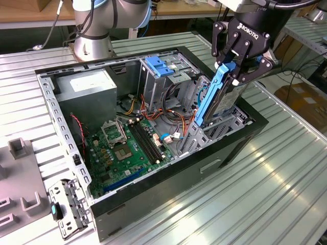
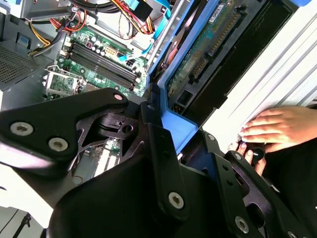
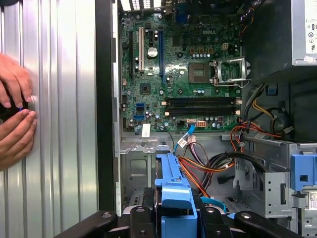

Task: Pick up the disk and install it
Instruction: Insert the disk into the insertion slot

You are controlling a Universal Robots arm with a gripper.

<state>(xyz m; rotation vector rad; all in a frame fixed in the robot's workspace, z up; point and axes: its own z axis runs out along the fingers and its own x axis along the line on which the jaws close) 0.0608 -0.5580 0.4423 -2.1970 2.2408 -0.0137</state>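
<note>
Since the claw (image 1: 236, 71) grips the disk (image 1: 217, 99) by its upper blue tab, which hangs tilted just beneath it with its lower end at the drive bay (image 1: 230, 124), seating it well probably means matching the bay's slant and pressing gently, clear of the cables (image 1: 179, 120).

The gripper (image 2: 174, 135) clamps the blue end tab of the disk (image 2: 213, 47), which reaches away toward one o'clock. The green motherboard (image 2: 94, 59) lies at ten o'clock from the clamp. At three o'clock, a person's hand (image 2: 277, 130) rests on the ribbed table (image 2: 282, 69).
</note>
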